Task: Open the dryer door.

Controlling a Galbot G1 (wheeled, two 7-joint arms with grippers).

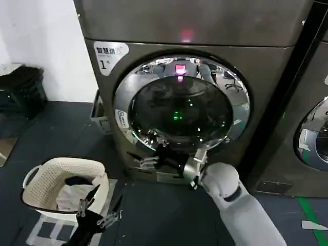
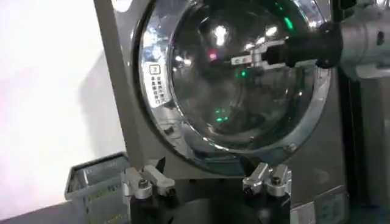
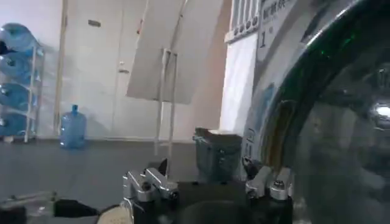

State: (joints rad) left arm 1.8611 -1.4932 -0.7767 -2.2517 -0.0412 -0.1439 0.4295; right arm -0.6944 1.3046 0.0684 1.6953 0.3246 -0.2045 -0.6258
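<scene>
Dark floor before dryer (image 1: pixel 266 66); dryer door (image 1: pixel 182 102) shut. Right pincer (image 1: pixel 146 163) spread apart, at door's lower rim, grasping nothing; left pincer (image 1: pixel 97 212) released, parked low. Approach step; next hook rim, pull

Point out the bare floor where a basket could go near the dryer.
Bare floor lies left of the dryer, behind the laundry basket, toward the white wall. It is crowded below the dryer door, where the right pincer reaches, and beside the basket, where the left pincer hangs.
</scene>
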